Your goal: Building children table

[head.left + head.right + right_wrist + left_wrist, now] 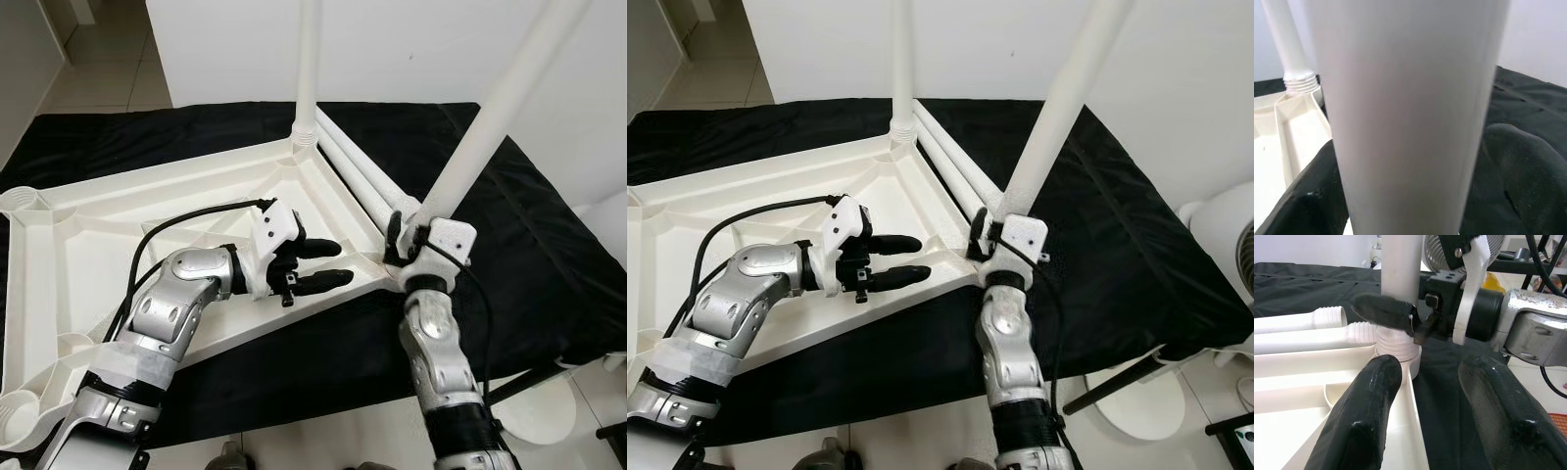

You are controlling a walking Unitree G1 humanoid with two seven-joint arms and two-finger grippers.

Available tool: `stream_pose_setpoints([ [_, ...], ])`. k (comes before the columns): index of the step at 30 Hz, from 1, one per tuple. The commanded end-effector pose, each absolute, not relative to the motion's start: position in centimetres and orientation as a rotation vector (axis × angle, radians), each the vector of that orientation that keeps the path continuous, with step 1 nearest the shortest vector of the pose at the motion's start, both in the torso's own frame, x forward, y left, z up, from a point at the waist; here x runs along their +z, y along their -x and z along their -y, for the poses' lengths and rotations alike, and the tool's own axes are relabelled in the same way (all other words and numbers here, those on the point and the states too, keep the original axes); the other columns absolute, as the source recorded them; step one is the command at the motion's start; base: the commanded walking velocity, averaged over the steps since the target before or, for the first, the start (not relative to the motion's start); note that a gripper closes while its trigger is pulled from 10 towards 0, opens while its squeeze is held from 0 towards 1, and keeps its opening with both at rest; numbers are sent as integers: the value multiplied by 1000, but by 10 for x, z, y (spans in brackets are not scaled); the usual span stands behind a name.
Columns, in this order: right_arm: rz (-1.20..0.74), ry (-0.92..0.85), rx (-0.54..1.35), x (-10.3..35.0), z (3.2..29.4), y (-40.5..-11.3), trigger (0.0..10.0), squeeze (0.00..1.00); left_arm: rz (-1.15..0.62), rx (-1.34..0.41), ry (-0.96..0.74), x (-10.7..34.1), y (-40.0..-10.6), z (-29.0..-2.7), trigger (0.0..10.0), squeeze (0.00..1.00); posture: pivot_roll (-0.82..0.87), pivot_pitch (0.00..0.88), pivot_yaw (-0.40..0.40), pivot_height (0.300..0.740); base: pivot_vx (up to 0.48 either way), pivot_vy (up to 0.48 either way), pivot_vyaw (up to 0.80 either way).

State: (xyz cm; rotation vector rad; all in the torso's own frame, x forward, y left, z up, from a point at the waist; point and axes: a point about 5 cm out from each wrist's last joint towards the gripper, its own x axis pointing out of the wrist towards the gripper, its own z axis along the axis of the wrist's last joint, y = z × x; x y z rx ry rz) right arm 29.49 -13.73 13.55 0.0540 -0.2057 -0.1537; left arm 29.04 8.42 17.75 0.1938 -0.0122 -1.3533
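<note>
Black cloth under upturned white tabletop.

A white leg stands close between two black fingers, above the tabletop and black cloth.

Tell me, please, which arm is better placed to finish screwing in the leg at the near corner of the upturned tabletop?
Right. The right gripper is already open around that leg just above its corner socket, so it could probably close and twist at once. The left gripper is open over the tabletop, holding nothing.
</note>
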Motion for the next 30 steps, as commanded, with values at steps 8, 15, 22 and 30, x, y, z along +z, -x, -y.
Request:
stream_pose_setpoints([
  [8, 226, 28, 77, 138, 164, -298, 10000, 0, 24, -1364, -197, 179, -289, -81, 10000, 0, 11, 7, -15, 740, 0, 0, 0],
  [15, 210, 106, 255, 136, 177, -298, 10000, 0, 26, -1360, -198, 180, -291, -81, 10000, 0, 11, 14, -8, 740, 0, 0, 0],
  [22, 182, 103, 360, 137, 185, -305, 0, 0, 30, -1356, -196, 182, -292, -81, 10000, 0, 7, 19, 4, 740, 0, 0, 0],
  [30, 173, 113, 453, 147, 195, -323, 0, 0, 41, -1366, -191, 185, -292, -78, 10000, 0, 13, 19, 5, 740, 0, 0, 0],
])
